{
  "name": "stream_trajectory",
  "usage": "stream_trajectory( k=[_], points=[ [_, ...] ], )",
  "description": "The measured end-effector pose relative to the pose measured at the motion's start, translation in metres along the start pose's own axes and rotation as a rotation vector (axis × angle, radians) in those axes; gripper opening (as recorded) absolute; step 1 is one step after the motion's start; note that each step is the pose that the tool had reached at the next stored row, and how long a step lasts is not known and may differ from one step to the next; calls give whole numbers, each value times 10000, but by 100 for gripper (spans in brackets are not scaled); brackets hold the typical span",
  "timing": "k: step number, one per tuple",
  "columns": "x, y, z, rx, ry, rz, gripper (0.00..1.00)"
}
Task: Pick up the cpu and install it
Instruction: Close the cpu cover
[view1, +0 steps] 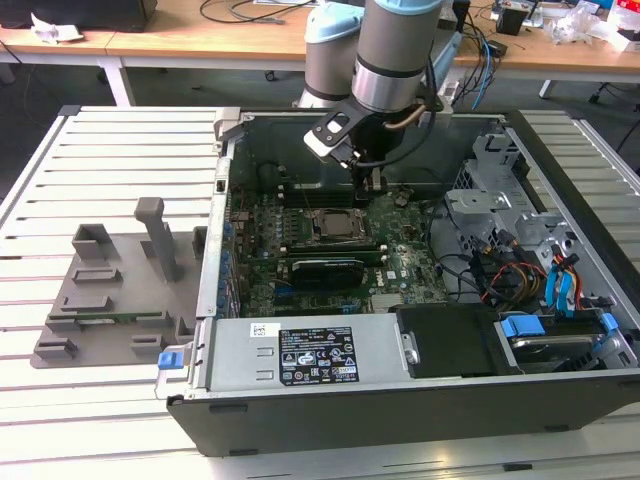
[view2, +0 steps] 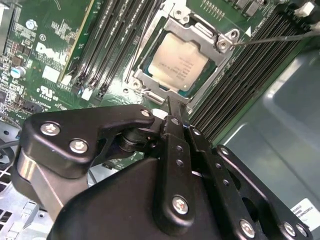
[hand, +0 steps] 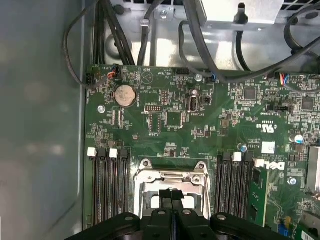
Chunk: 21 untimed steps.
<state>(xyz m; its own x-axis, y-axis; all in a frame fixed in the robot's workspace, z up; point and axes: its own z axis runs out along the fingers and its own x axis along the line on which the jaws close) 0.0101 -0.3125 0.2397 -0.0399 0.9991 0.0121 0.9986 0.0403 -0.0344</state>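
The cpu (view1: 330, 224) lies flat in its socket on the green motherboard (view1: 400, 265) inside the open computer case. In the second wrist view the cpu (view2: 178, 62) shows its pale silver top, ringed by the metal socket frame (view2: 225, 41). My gripper (view1: 368, 184) hangs just above the board, a little behind the socket and toward the exterior view's right. Its two black fingers (view2: 167, 107) are pressed together with nothing between them. In the first wrist view the gripper (hand: 171, 193) stands over the socket frame (hand: 172, 170).
A grey fixture plate (view1: 115, 290) with upright posts lies on the slatted table at the exterior view's left. Black memory slots (hand: 107, 185) flank the socket. The power supply (view1: 300, 355) lines the case's near side. A drive cage with cables (view1: 530, 260) fills the exterior view's right.
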Motion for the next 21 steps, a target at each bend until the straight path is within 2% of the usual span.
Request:
stream_trajectory(
  k=[7, 10, 21],
  points=[
    [4, -93, 5, 1, 0, 0, 11],
    [7, -172, 8, 1, 0, 1, 11],
    [15, -382, 21, 0, 0, 0, 11]
  ],
)
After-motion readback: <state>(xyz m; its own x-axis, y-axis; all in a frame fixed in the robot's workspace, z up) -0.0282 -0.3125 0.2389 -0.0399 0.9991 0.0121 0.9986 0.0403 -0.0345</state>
